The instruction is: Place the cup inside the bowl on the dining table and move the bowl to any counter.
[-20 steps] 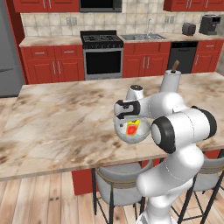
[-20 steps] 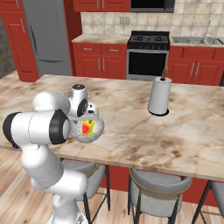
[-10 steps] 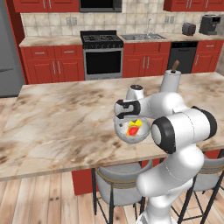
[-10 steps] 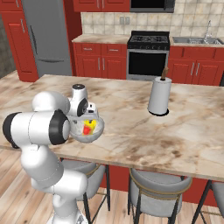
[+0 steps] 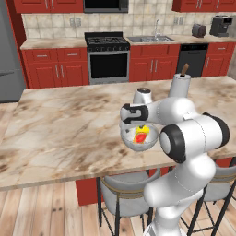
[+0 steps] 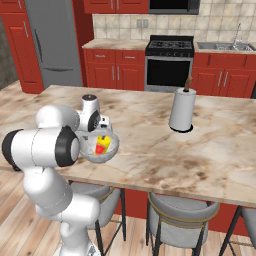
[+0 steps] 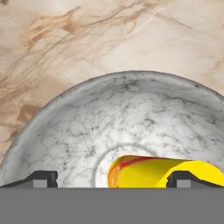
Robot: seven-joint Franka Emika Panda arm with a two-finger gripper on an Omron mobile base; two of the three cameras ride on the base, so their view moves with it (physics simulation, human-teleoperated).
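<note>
I have the gripper [image 7: 111, 179] hanging right above the bowl [image 5: 139, 137], jaws spread wide and holding nothing. In the hand view the two finger tips [image 7: 41, 178] stand far apart at the bottom edge, one at the left over the bowl's inner wall, the other at the right in front of the cup [image 7: 153, 170].

The cup lies on its side in the bottom of the bowl [image 7: 87, 127], yellow body across the floor of it and the red part at one end. I see the same from the left base view: the cup [image 5: 141, 134] tilted inside the bowl, yellow above and red below. From the right base view the cup [image 6: 101, 145] shows over the bowl's rim.

The bowl sits on the bench [image 5: 64, 129], near its front edge on the robot's side, just above the stools [image 5: 124, 193]. My arm's wrist reaches over it from the side, the hand close over the bowl's rim.

Farther along the bench a paper towel roll [image 6: 181, 110] stands upright, well apart from the bowl. Behind the bench runs the counter [image 5: 50, 44] over red drawers, with the stove [image 5: 107, 57] and the sink [image 5: 154, 39] beside it.
</note>
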